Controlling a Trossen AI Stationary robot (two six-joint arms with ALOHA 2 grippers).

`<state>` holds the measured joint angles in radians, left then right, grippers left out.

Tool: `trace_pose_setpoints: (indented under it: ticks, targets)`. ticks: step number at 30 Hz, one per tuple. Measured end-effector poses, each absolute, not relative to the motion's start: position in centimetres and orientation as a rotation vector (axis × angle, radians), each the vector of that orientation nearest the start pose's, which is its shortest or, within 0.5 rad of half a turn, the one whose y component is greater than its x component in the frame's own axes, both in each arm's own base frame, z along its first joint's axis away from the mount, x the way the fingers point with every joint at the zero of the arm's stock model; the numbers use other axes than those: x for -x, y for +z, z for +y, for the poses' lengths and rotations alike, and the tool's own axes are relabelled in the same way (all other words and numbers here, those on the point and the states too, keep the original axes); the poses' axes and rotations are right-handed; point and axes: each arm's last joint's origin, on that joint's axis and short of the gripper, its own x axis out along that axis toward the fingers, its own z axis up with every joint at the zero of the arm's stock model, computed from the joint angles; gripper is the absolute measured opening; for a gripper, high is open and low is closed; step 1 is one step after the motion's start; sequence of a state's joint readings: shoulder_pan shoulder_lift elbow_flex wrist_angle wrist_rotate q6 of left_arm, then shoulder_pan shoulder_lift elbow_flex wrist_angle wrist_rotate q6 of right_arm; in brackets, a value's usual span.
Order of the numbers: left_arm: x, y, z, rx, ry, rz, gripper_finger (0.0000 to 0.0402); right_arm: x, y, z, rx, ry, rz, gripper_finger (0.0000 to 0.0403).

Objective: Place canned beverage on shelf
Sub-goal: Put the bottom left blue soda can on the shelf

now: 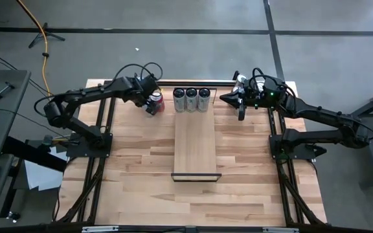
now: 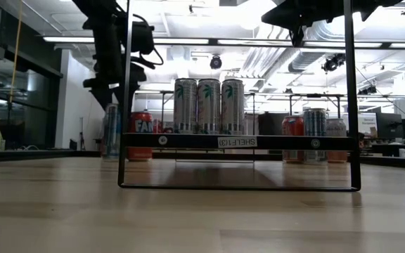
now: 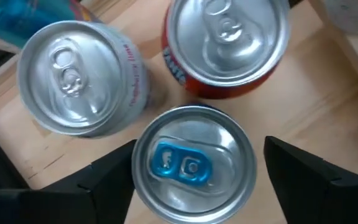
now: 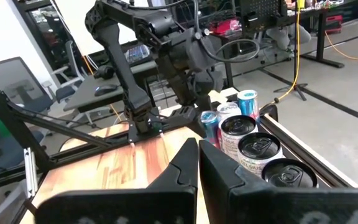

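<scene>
Left gripper [image 3: 191,171] is hanging open astride blue-tabbed can [image 3: 191,163], red can [image 3: 225,46] at twelve o'clock, lining up a grasp; right gripper [image 1: 240,98] is waiting closed.

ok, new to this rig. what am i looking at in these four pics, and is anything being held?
Two robot arms work at a wooden table. One picture looks straight down, one looks level across the tabletop, and one comes from each arm's wrist.

A narrow shelf lies mid-table with three cans lined up at its far end. More cans stand on the table at both sides.

The left gripper is down over the left group, its open fingers either side of a can with a blue tab; they do not look clamped on it yet. The right gripper is shut, holds nothing, and waits beside the shelf's far end.
</scene>
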<state>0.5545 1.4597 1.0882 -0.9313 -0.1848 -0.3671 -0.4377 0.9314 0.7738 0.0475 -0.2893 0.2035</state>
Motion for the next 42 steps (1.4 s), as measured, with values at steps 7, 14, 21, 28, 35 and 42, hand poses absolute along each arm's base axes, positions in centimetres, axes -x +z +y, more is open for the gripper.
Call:
trace_pose_setpoints:
  ticks: [7, 14, 21, 28, 35, 42]
  targets:
    - [-22.4, 24.1, 13.6, 0.551, 0.867, 1.211, 0.0183, -19.3, 32.6, -8.1, -0.241, -0.158, 0.088, 0.0]
    - [-20.5, 27.0, 11.4, 0.596, 0.807, 1.2, 0.016, -19.3, 32.6, -8.1, -0.24, -0.158, 0.087, 0.0]
    - [-19.4, 34.0, 8.2, 0.55, 0.635, 0.948, 0.016, -19.3, 32.6, -8.1, -0.25, -0.158, 0.086, 0.0]
    - [-23.8, 38.1, 5.7, 0.342, 0.417, 0.848, 0.016, -19.3, 32.6, -8.1, -0.266, -0.16, 0.083, 0.0]
    - [-31.4, 36.2, 4.3, 0.122, 0.286, 0.991, 0.016, -19.3, 32.8, -8.2, -0.252, -0.179, 0.058, 0.0]
    - [-35.5, 32.2, 4.4, -0.03, 0.277, 1.135, 0.0162, -19.3, 32.9, -8.3, -0.245, -0.227, 0.051, 0.0]
